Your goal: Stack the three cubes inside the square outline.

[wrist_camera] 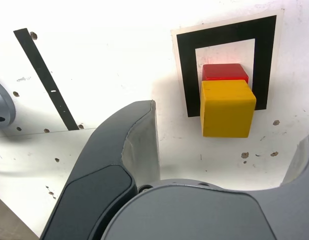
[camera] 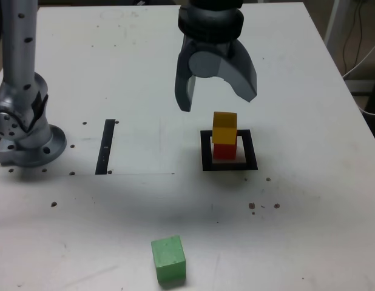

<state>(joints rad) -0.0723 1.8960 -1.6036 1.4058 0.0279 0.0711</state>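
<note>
Gripper (camera: 218, 104) wide — yellow cube (camera: 224, 128) atop red cube (camera: 224, 151)

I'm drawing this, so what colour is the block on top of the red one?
The top block is yellow, clearest in the wrist view.

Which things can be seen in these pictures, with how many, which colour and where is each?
Yellow cube: one, yellow, on top of the red cube
Red cube: one, red, inside the square outline
Green cube: one, green, on the table near the exterior view's bottom edge
Square outline: one, black, on the table
Strip: one, black, left of the outline in the exterior view
Table: one, white, under everything
Gripper: one, dark grey, open
</note>
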